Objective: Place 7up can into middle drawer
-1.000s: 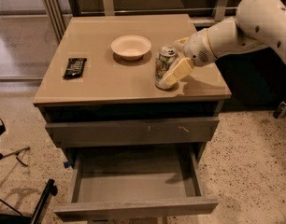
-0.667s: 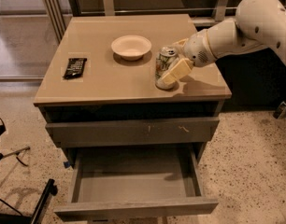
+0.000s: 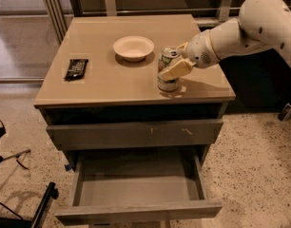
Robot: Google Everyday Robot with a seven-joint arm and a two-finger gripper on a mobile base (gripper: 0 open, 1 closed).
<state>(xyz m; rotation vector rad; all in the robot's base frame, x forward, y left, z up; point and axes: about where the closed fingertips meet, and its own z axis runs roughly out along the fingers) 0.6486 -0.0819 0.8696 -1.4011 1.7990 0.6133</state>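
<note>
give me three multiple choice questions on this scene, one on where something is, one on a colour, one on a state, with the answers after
1. Where is the 7up can?
A. upright on the cabinet top, beside the white bowl
B. inside that bowl
C. on the floor

2. What colour is the bowl?
A. red
B. black
C. white

3. How is the middle drawer?
A. pushed shut
B. pulled open, with nothing in it
C. pulled open, with the can in it

Answers:
1 A: the can stands on the top near its right edge in the view, and the gripper is there with its jaws closing on it.
2 C: the bowl is plain white against the tan top.
3 B: the drawer sticks out at the bottom and its grey floor is bare.
</note>
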